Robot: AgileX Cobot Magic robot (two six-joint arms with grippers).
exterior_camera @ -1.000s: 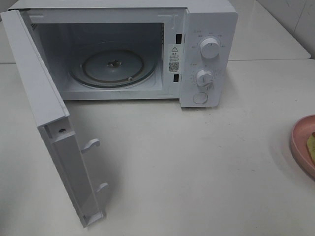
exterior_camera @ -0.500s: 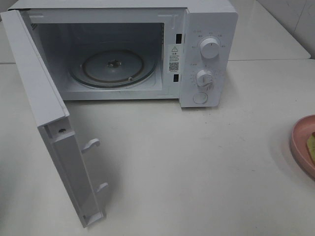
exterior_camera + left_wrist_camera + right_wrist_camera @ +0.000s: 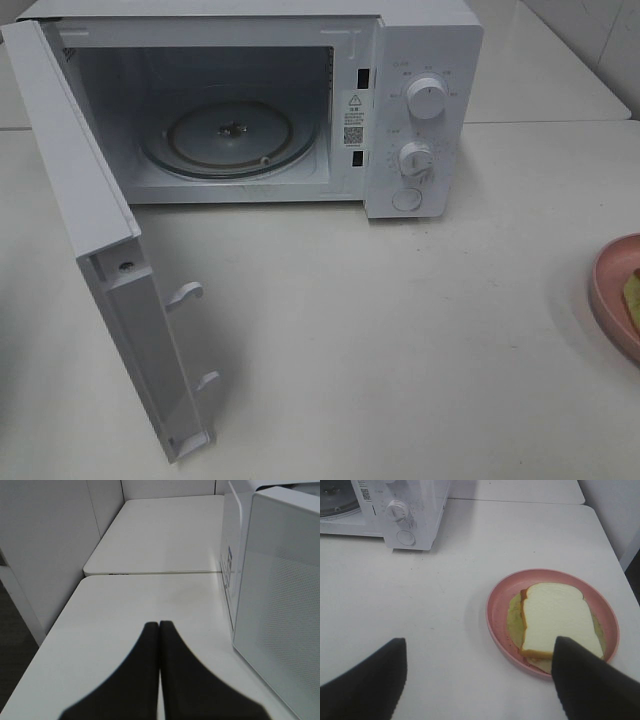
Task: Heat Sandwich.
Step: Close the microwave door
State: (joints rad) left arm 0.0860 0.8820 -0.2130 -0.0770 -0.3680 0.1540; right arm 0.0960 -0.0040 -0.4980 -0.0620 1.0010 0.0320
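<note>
The sandwich (image 3: 555,620) lies flat on a round pink plate (image 3: 495,605), white bread uppermost, tan crust along its edge and pale yellow-green filling spreading out beyond the slice. In the right wrist view it sits right of centre; in the exterior high view only a sliver of it (image 3: 632,292) shows at the right edge, on the plate's rim (image 3: 602,290), which is cut off by the frame. The plate rests on the white bench (image 3: 400,340), well apart from the microwave.

The right claw (image 3: 480,680) hangs above the bench with its two dark fingers spread wide, one at the lower left of the wrist view, the other (image 3: 585,680) at the lower right, overlapping the near edge of the plate and a corner of the sandwich in the picture. Whether that finger touches them cannot be told. Nothing sits between the fingers.

The white microwave (image 3: 420,110) stands in the upper half of the exterior high view. Its door (image 3: 100,250) is swung fully open to the left, two latch hooks showing on its inner edge. Inside, the glass turntable (image 3: 228,138) lies bare. Two round dials and a round button line the control panel on the right.

The left claw (image 3: 159,630) has its dark fingers pressed together, holding nothing, over the bench beside the microwave's door, whose outer face (image 3: 285,610) fills the right of the left wrist view. Neither claw appears in the exterior high view.
</note>
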